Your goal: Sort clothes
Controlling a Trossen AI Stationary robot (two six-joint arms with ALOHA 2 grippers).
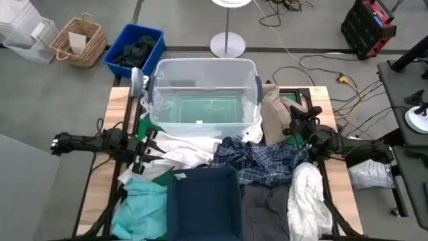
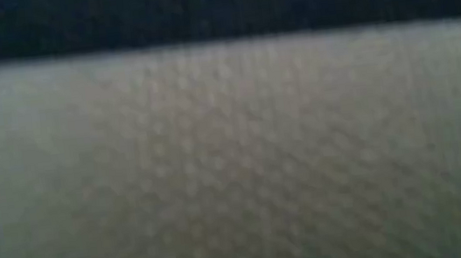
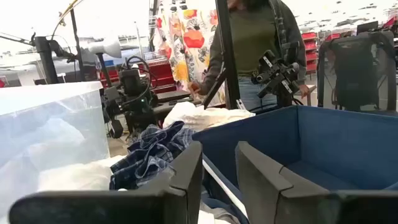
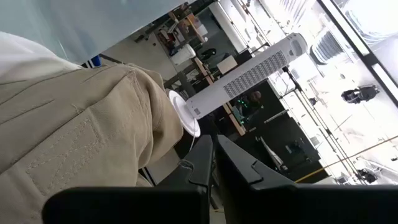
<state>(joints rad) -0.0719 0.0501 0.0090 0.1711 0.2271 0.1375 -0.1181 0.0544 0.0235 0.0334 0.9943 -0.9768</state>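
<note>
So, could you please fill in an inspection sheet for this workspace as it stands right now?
Surface: wooden table, mostly covered.
Job's things: plaid shirt mid-table; white garment before the clear tub; teal garment; beige garment; dark grey garment; second white garment.
Clutter: navy fabric bin at the near edge.
Hands: left hand open, by the white garment; right hand against the beige garment, fingers nearly closed.
Cables: loose on the floor.
Surroundings: wicker basket, blue crate, a person.
</note>
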